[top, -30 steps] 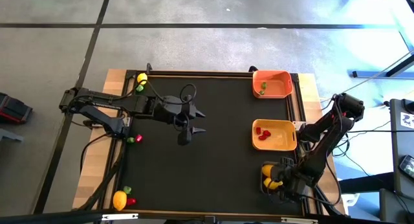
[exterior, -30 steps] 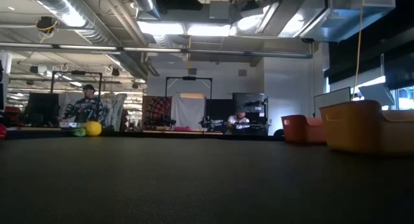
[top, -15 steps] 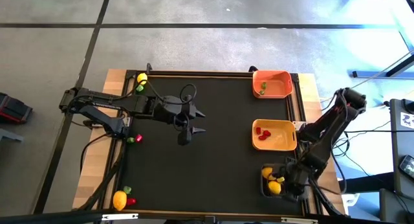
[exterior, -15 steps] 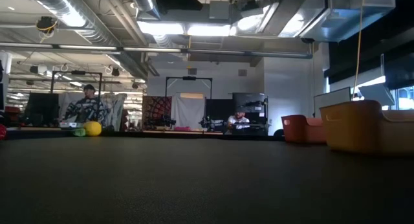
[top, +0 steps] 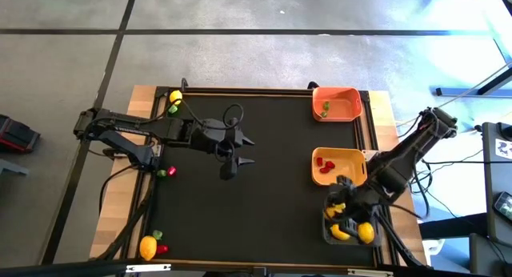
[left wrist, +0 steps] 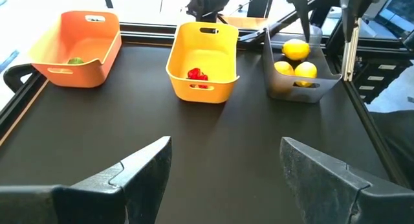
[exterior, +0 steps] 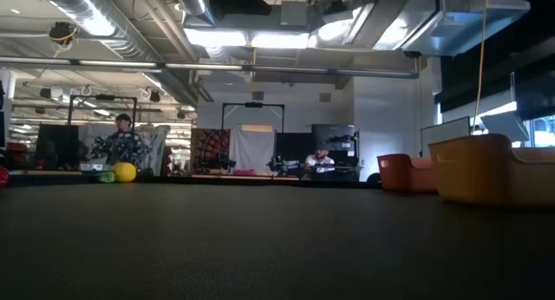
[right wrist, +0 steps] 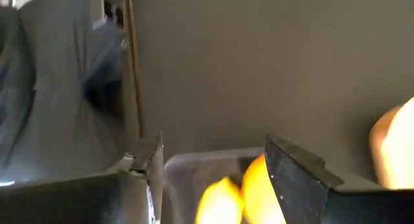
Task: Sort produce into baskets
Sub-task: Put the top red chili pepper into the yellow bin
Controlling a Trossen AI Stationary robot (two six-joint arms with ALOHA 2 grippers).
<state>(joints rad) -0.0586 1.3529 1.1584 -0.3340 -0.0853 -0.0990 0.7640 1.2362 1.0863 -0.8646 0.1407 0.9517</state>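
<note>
The right pincer (top: 342,205) hovers over the grey basket (top: 329,231), jaws apart and empty, lemons (left wrist: 295,49) inside. Left pincer (top: 250,150) waits wide mid-counter. Best lift clear before leaving the grey basket.

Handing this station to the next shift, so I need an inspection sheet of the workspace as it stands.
Surface: black mat on a wooden table.
Job's things: orange basket holds a green piece; yellow basket holds red pieces; grey basket holds lemons. Unsorted: lemon with green piece, red and green pieces, lemon with pieces.
Clutter: nothing seen.
Grippers: left tool open over mid-mat; right tool open, over the grey basket.
Cables: loops beside left arm.
Surroundings: people at distant workstations.
</note>
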